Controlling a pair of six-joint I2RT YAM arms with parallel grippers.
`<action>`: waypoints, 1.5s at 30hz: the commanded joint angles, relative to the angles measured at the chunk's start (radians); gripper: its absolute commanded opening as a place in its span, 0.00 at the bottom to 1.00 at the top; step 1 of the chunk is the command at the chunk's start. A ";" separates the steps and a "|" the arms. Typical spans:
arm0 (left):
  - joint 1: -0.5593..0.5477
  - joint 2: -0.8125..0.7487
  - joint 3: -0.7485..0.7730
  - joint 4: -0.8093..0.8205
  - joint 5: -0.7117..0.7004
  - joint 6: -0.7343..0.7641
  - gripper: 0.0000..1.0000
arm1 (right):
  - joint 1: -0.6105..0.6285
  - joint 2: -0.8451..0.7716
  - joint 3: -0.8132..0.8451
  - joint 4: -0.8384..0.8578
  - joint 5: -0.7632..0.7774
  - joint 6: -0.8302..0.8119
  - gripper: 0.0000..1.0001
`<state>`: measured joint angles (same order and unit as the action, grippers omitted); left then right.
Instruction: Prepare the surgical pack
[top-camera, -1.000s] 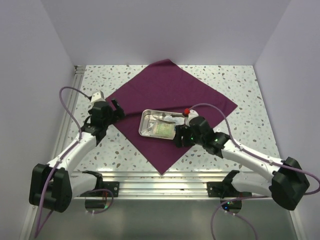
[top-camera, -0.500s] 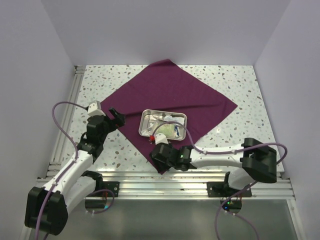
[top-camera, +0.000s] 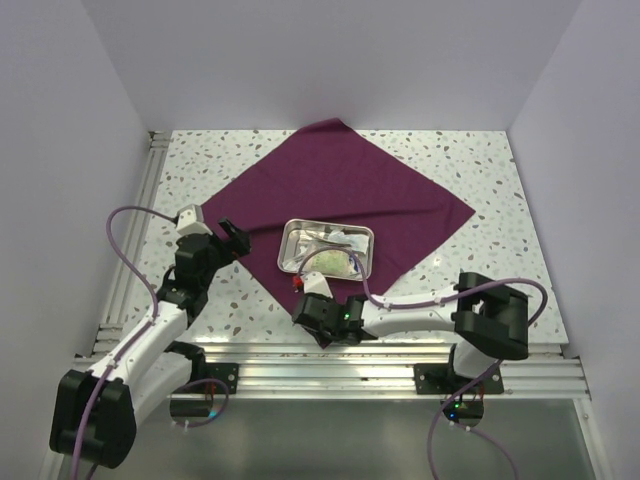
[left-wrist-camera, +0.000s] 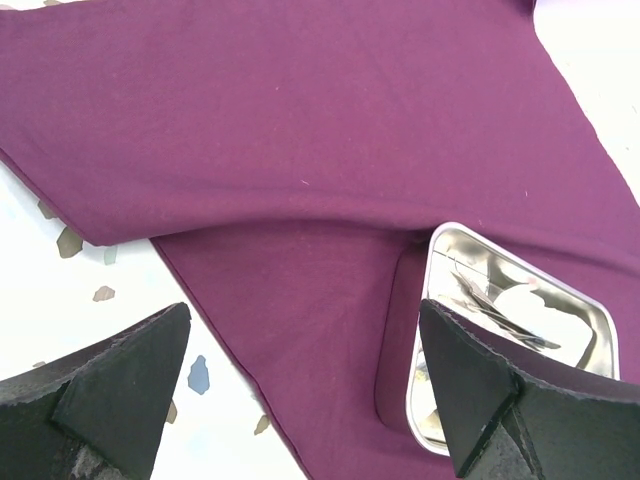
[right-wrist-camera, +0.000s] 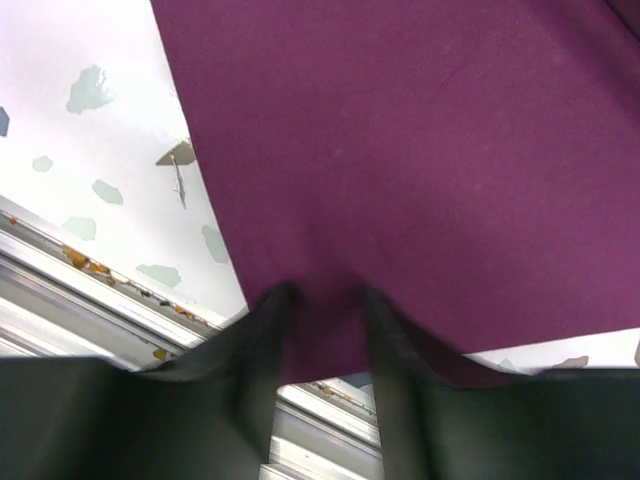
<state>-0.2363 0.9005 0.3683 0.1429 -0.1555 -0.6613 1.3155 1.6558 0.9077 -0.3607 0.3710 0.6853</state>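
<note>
The surgical pack's purple-maroon cloth (top-camera: 350, 190) lies spread flat as a diamond on the speckled table. A small steel tray (top-camera: 290, 245) with white sachets and a greenish packet sits on its near half. My left gripper (top-camera: 233, 233) is open and empty, just off the cloth's left corner. In the left wrist view the left gripper (left-wrist-camera: 300, 390) straddles the cloth's edge (left-wrist-camera: 300, 150), with the tray (left-wrist-camera: 432, 240) to the right. My right gripper (top-camera: 320, 337) is low at the cloth's near corner. Its slightly parted fingers (right-wrist-camera: 270, 320) rest on the cloth (right-wrist-camera: 420, 150).
An aluminium rail (top-camera: 330, 365) runs along the table's near edge, right below the cloth's near corner; it also shows in the right wrist view (right-wrist-camera: 60, 290). White walls close in the left, back and right sides. Purple cables trail from both arms.
My right arm has swung from the tray's right side across to the cloth's near corner and come down onto it. My left arm has pulled back slightly. The cloth and tray have not moved.
</note>
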 joint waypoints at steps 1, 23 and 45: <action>-0.003 0.002 0.006 0.063 0.008 0.000 1.00 | 0.004 -0.043 -0.052 -0.014 0.005 0.042 0.30; -0.003 0.097 0.031 0.076 0.036 0.029 1.00 | 0.096 -0.332 -0.184 -0.158 -0.122 0.068 0.00; -0.034 0.270 0.078 0.116 0.120 0.065 0.98 | -0.223 -0.268 -0.024 -0.107 -0.118 -0.093 0.50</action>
<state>-0.2634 1.1625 0.4042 0.1978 -0.0471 -0.6296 1.1034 1.3155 0.8036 -0.5358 0.2932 0.6464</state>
